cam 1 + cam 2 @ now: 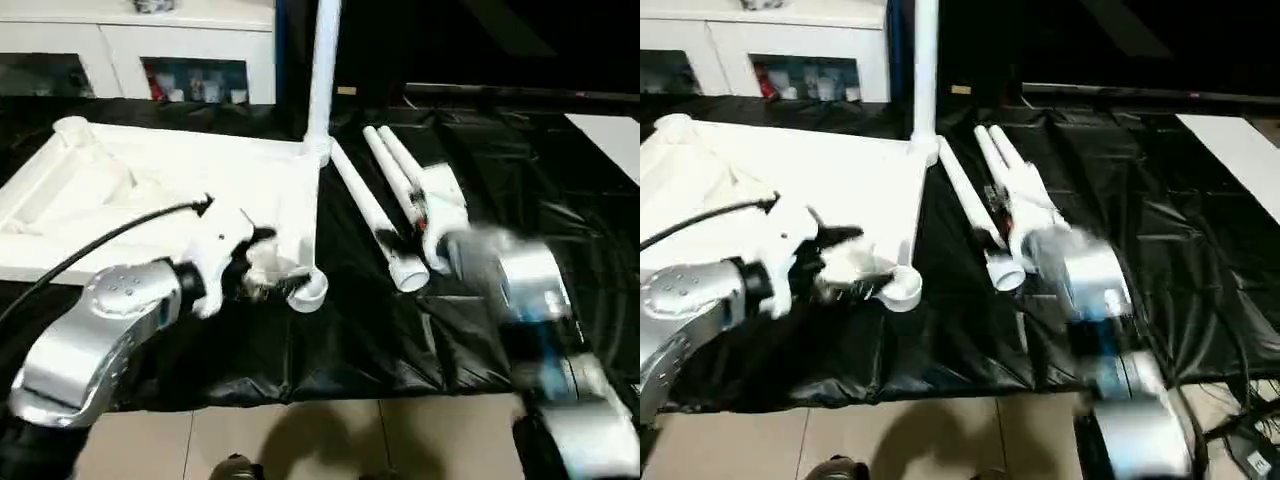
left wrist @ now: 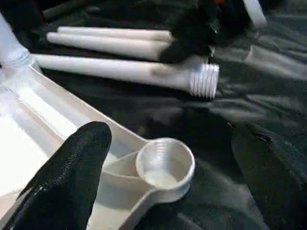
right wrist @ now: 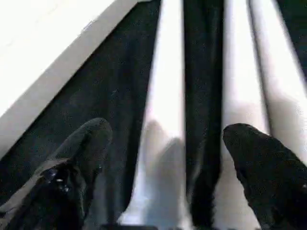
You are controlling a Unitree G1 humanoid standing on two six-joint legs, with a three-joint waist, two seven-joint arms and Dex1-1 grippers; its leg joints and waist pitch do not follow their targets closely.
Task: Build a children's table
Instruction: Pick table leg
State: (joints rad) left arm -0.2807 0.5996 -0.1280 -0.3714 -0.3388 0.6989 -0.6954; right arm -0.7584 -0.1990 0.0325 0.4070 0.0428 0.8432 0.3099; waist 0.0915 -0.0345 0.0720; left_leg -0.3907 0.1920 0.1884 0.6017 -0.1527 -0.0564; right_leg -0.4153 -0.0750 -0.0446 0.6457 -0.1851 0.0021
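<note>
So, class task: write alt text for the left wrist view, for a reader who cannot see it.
A white plastic tabletop lies underside up on black sheeting, its round corner socket empty between the open left gripper's black fingers. Beyond lie three white tubular legs, the nearest showing a threaded end.

You have one white tabletop lying underside up on the black sheet, one leg standing upright in its far right corner socket, three more legs lying side by side to its right, and two grippers.
</note>
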